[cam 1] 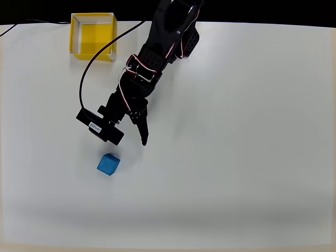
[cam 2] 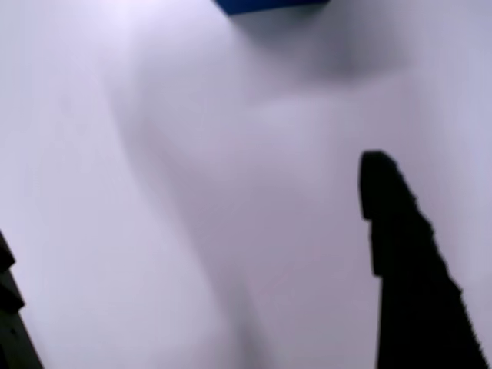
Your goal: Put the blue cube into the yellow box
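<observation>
1. Here, in the overhead view, my black arm reaches down the picture from the top edge across the white table.
2. My fingers are spread wide and hold nothing; one tapers to a point aimed down the picture, and the other side lies under the black camera block on my wrist.
3. The blue cube sits flat on the table just below the camera block and down-left of the pointed finger. It is near my fingers but apart from them, with bare table between.
4. The cube is turned a little, so its edges run at a slant to the table's edges.
5. The yellow box stands at the upper left of the overhead view, near the table's far edge, well apart from the cube. Its open top shows a yellow floor inside thin white walls, with no object on that floor.
6. A black cable loops from my arm down to the camera block, passing just beside the box's lower right corner.
7. In the wrist view, the cube shows as a blue strip at the top edge, blurred.
8. There too, one dark finger rises at the right and a piece of the other shows at the lower left, wide pale table between them.
</observation>
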